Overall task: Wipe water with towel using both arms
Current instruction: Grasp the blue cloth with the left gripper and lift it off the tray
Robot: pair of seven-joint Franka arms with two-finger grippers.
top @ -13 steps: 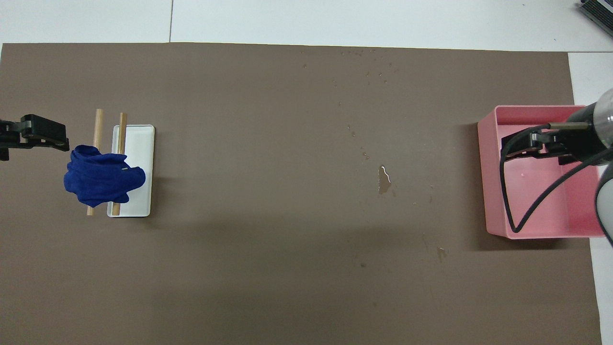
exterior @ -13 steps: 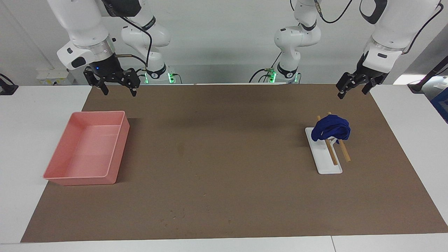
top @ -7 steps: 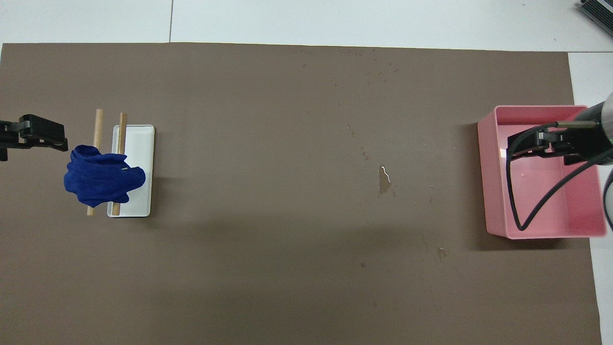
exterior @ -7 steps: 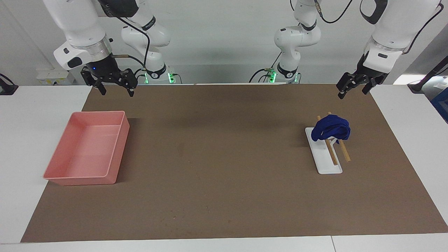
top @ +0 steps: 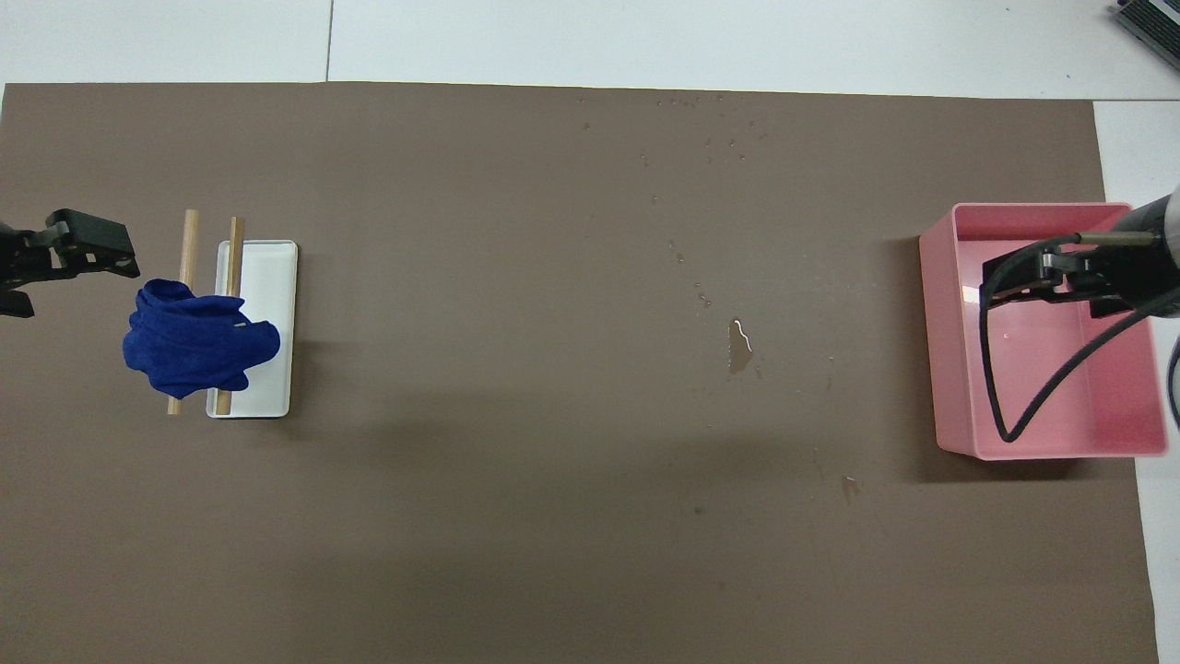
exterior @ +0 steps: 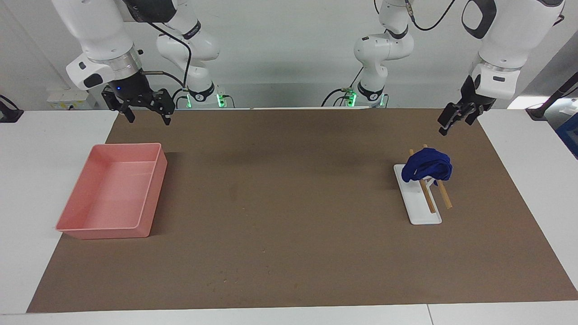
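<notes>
While both claws hang open and empty, the left gripper [exterior: 455,121] is up near the towel [exterior: 427,164], draped on two sticks [exterior: 434,195]; a sloppy grab could topple them. The right gripper [exterior: 143,108] waits above the pink tray [exterior: 153,189].

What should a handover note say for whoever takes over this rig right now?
Left gripper: open, empty, raised by the towel's end of the mat.
Right gripper: open, empty, raised near the pink tray.
Towel: bunched on two wooden rods over a white dish, untouched.
Water: small puddle mid-mat, nearer the tray; droplets scattered.
Done: nothing. Left: pick up the towel, wipe.
</notes>
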